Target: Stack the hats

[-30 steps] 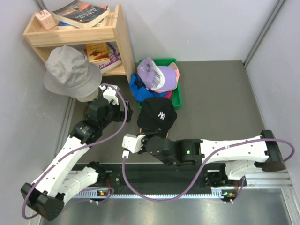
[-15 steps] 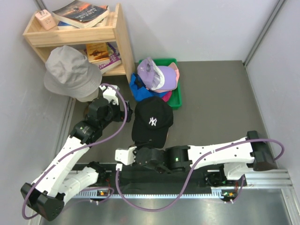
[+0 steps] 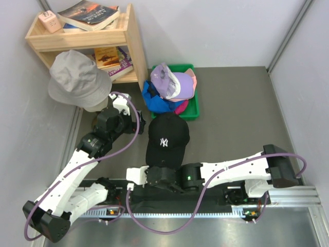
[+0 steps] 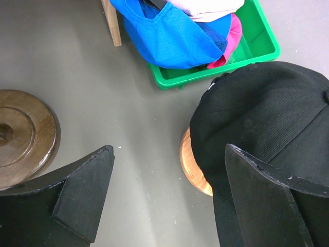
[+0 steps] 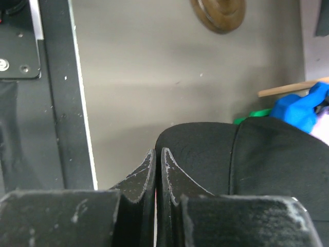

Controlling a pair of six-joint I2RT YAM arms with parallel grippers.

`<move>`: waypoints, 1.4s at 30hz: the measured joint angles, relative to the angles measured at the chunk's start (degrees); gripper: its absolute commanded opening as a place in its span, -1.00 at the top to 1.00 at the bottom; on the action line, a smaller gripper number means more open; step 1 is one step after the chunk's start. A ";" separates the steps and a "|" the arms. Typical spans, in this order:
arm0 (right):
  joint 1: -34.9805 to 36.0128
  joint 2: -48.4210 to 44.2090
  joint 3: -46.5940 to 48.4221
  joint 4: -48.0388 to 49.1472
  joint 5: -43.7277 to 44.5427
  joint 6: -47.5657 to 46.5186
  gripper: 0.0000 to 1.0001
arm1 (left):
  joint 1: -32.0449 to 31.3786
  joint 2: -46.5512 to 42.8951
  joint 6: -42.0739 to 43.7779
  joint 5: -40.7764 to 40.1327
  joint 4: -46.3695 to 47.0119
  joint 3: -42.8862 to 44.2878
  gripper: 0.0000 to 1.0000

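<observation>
Black cap (image 3: 165, 140): shifted nearer the arm bases, away from the green tray (image 3: 194, 106). Right hand (image 5: 158, 165) clamped shut on its brim. Left hand (image 4: 168, 170) spread open, unmoved.

Left pincer (image 4: 168, 154) gapes wide, arm reaching forward; right pincer (image 5: 158, 153) clamped tight, forearm stretched leftward.

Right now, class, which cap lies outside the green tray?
The black cap with the white logo: it sits alone, while the other caps are piled in the green tray.
</observation>
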 measured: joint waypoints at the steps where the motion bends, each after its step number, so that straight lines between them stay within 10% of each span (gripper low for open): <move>1: 0.00 0.09 -0.11 -0.13 -0.13 0.42 0.12 | 0.02 0.00 0.00 0.00 0.00 0.00 -0.88; 5: 0.07 0.26 -0.11 -0.04 -0.31 2.12 -0.63 | 0.00 0.00 -0.02 -0.02 0.00 -0.02 -0.88; 8: 0.61 0.26 -0.09 -0.26 0.24 2.82 -0.78 | 0.00 0.00 -0.02 -0.04 0.00 0.00 -0.88; 24: 0.85 -16.13 -1.16 1.36 -1.49 8.72 -0.86 | 0.00 -0.04 -0.02 -0.74 0.00 -0.02 -0.89; 42: -57.55 -13.94 4.09 11.82 -24.04 27.69 -0.84 | 0.00 -2.62 0.59 -2.80 0.85 -1.27 -0.90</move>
